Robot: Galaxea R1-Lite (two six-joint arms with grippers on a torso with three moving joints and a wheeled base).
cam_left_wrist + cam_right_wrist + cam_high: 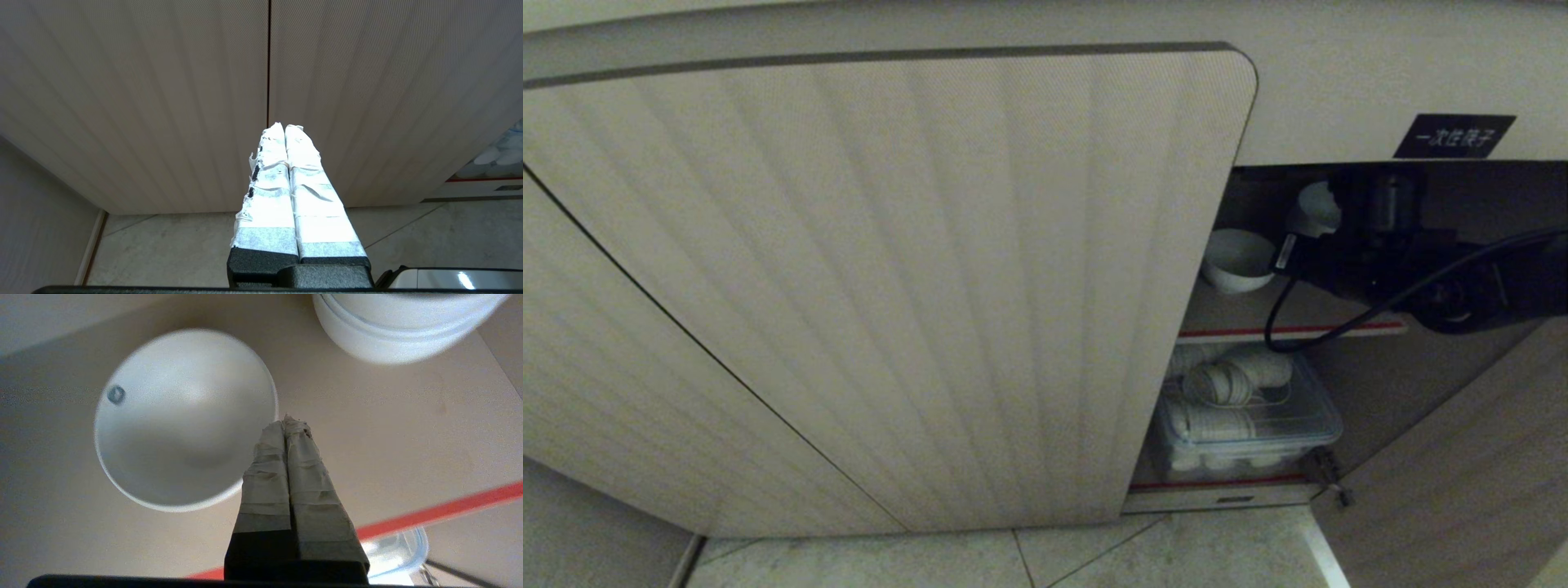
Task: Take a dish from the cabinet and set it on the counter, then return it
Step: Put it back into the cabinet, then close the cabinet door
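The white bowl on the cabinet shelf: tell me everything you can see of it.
The bowl is small, round, deep-sided, plain glossy white, probably ceramic. It stands upright and looks empty, with one small grey-blue mark on its inner wall. It sits on the beige upper shelf, behind that shelf's red front edge, beside the ribbed door. More white bowls stand near it, apart. The right gripper is shut at its rim, fingers pressed together and holding nothing; whether they touch the rim is unclear.

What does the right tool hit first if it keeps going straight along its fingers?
Probably the right tool, shut, just skims the rim of the dish, then meets the bare shelf beyond; depth is unclear.
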